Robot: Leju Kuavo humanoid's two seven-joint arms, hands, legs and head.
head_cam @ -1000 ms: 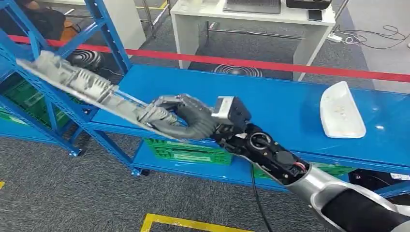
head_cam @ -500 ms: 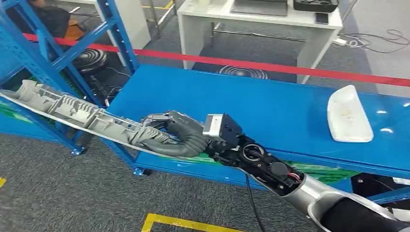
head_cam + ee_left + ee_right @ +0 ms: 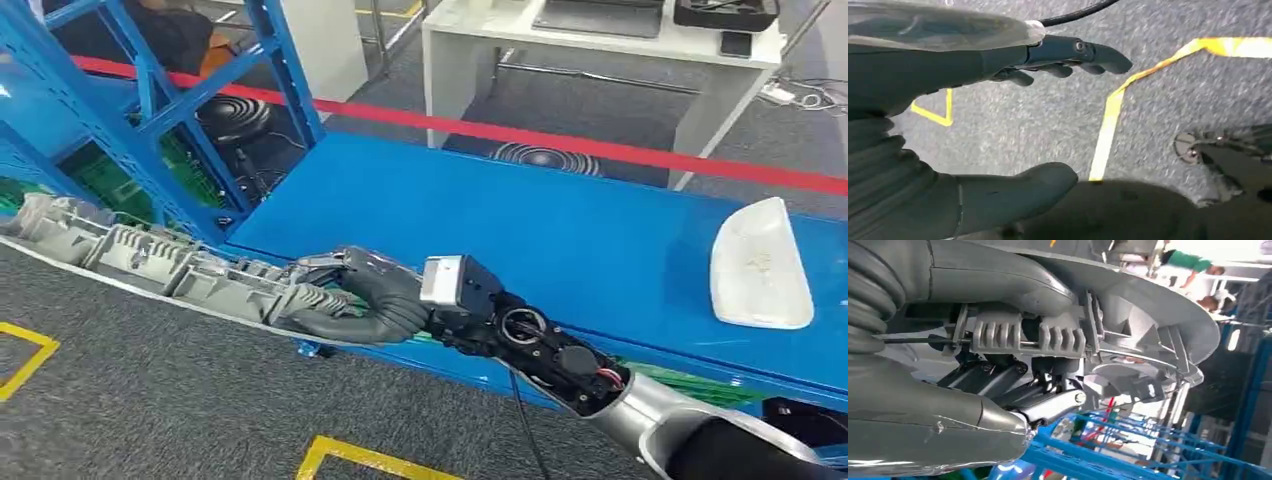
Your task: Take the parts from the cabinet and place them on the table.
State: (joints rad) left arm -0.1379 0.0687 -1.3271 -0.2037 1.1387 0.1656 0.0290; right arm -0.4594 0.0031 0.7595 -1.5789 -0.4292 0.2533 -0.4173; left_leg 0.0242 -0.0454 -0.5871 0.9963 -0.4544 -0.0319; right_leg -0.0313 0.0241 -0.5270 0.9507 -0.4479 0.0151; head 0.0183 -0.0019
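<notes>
My right hand (image 3: 365,300) grips one end of a long grey ribbed plastic part (image 3: 140,265). The part reaches out to the left, level, over the grey floor in front of the blue table's (image 3: 520,230) near left corner. In the right wrist view the thumb and fingers (image 3: 993,282) clamp the part's ribbed underside (image 3: 1128,325). A white curved part (image 3: 760,265) lies on the table at the right. My left hand (image 3: 998,125) hangs over the floor, fingers apart, holding nothing.
The blue cabinet rack (image 3: 150,110) stands at the left with green crates (image 3: 110,180) low inside it. A red tape line (image 3: 600,150) runs behind the table, a white desk (image 3: 590,50) beyond it. Yellow floor markings (image 3: 370,462) lie below.
The whole view has shifted right as the camera turned. The right hand has lowered the long part from a raised tilt by the rack to nearly level, out over the floor.
</notes>
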